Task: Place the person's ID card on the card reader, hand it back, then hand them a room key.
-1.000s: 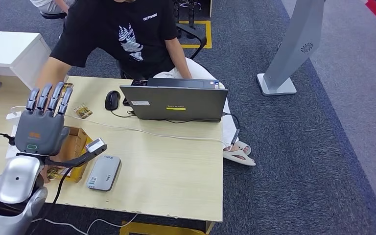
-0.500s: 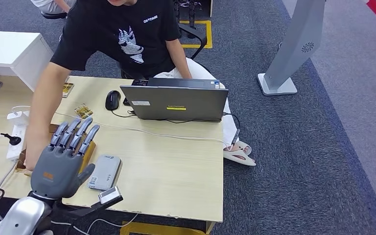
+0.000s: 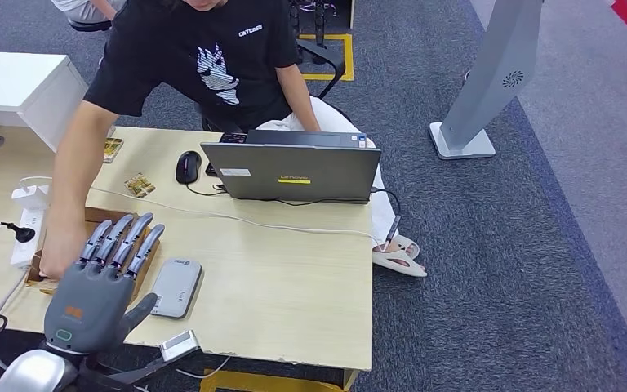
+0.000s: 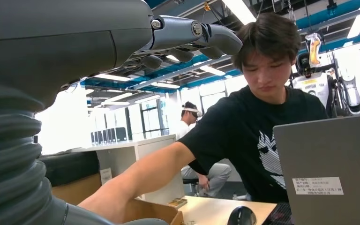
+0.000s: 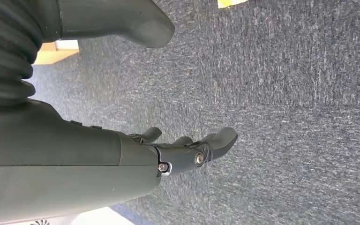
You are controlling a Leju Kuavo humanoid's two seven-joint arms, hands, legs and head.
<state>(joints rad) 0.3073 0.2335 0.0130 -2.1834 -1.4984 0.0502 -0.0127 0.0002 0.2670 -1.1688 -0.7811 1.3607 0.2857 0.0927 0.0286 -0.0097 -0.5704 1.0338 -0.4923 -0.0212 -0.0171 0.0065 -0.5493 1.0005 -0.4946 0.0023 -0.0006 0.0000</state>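
left hand (image 3: pixel 102 282) raised over near edge of wooden desk (image 3: pixel 294 269), back toward camera, fingers (image 3: pixel 122 238) spread and straight, holding nothing. grey card reader (image 3: pixel 174 287) flat on desk just beside that hand, toward laptop side. no telling where id card or room key lie. person's hand (image 3: pixel 59 249) reaching into open cardboard box (image 3: pixel 98 217) at desk's left part, close to robot's fingers; arm stretched across from black t-shirt (image 3: pixel 204 57). open laptop (image 3: pixel 292 171) and black mouse (image 3: pixel 187 167) farther back on desk. right hand (image 5: pixel 187 152) hanging over grey carpet (image 5: pixel 286 117), fingers open and nearly straight, empty.
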